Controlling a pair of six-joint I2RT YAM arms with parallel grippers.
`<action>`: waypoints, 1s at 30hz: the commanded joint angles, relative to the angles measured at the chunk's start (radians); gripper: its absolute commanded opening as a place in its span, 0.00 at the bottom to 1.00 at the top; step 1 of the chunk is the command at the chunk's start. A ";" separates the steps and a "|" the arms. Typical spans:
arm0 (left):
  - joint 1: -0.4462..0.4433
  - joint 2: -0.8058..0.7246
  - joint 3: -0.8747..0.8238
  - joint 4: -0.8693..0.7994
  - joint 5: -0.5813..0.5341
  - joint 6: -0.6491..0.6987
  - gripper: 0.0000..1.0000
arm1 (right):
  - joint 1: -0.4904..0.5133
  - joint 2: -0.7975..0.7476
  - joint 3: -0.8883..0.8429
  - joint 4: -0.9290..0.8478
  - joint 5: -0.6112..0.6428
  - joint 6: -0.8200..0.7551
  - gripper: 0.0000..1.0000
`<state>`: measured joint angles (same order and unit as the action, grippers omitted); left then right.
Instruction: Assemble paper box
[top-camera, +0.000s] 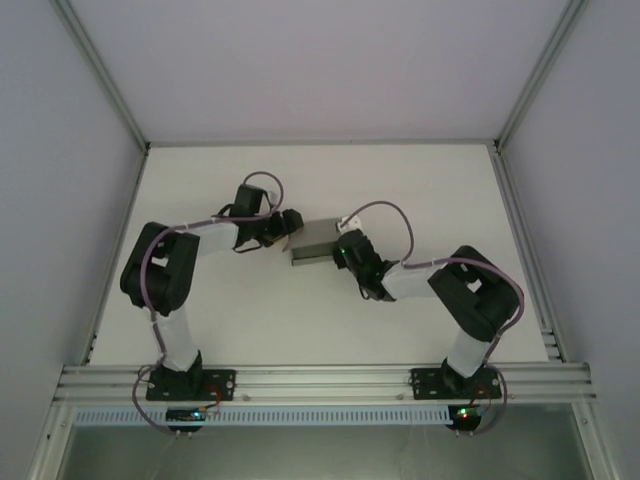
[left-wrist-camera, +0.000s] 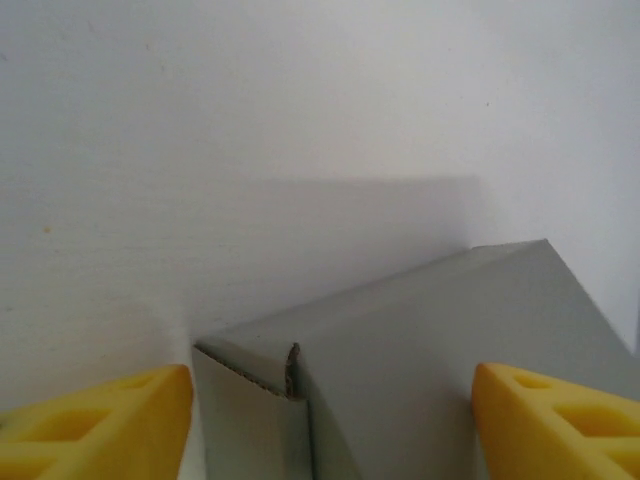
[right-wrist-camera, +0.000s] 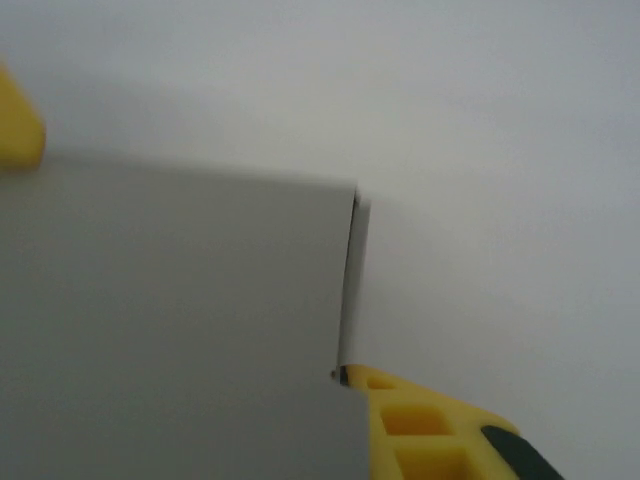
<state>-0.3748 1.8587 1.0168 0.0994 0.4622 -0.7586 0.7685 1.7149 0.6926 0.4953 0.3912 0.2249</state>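
Note:
The paper box (top-camera: 312, 242) is a small grey cardboard box lying mid-table between my two grippers. My left gripper (top-camera: 287, 226) is at its left end. In the left wrist view its yellow fingers (left-wrist-camera: 110, 420) stand wide apart around a corner of the box (left-wrist-camera: 420, 340), with a thin gap on the left side. My right gripper (top-camera: 343, 248) is at the box's right end. One of its yellow fingers (right-wrist-camera: 430, 430) touches the edge of a large grey panel (right-wrist-camera: 170, 320), which hides the other finger. A yellow tip (right-wrist-camera: 15, 125) shows past the panel's far edge.
The white table (top-camera: 420, 190) is bounded by an aluminium rail (top-camera: 320, 382) at the near edge, where both arm bases are bolted. Pale walls and slanted frame posts (top-camera: 100, 70) close off the sides and back.

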 joint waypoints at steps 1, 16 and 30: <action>0.009 0.046 -0.025 0.069 0.050 -0.022 0.61 | 0.012 -0.066 -0.033 -0.142 -0.063 -0.030 0.29; 0.020 0.104 -0.113 0.122 0.026 0.008 0.42 | -0.081 -0.407 -0.067 -0.570 -0.427 0.024 0.97; 0.125 0.195 -0.254 0.522 0.259 -0.165 0.23 | -0.325 -0.116 0.197 -0.484 -0.845 0.367 0.99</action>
<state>-0.2649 1.9865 0.8223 0.6819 0.7383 -0.8879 0.4492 1.5322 0.8249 -0.0044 -0.2977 0.4984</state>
